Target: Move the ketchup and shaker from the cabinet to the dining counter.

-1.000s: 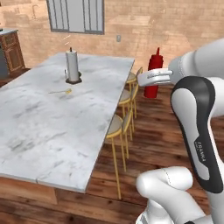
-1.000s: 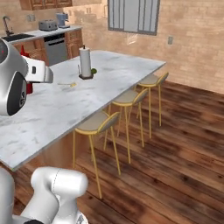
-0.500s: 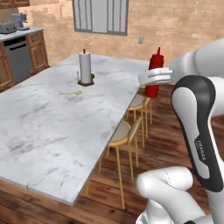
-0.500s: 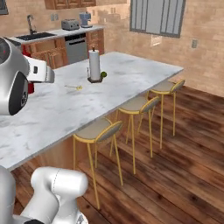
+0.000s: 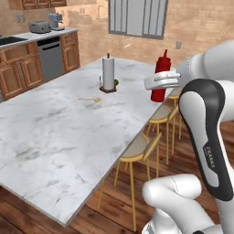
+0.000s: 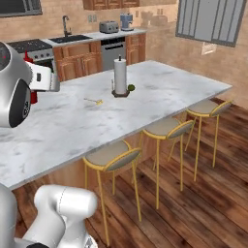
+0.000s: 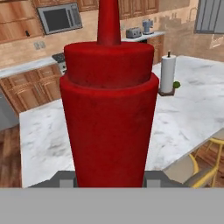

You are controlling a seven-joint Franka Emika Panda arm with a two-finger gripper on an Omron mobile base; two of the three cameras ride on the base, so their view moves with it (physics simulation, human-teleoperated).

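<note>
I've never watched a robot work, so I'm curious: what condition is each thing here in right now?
ketchup: upright, gripped, held in the air beside the counter's edge.
pincer: shut on the ketchup.
dining counter: ketchup not yet on it.
paper towel roll: standing upright on the counter.
stools: lined up along the counter's edge, unoccupied.

Lettering reading "FRANKA" printed vertically in small light characters on the dark forearm cover of the arm (image 5: 211,157), at the right of the left base view. Too small for certainty beyond that. No other legible text, label, brand, number or sign anywhere else.
</note>
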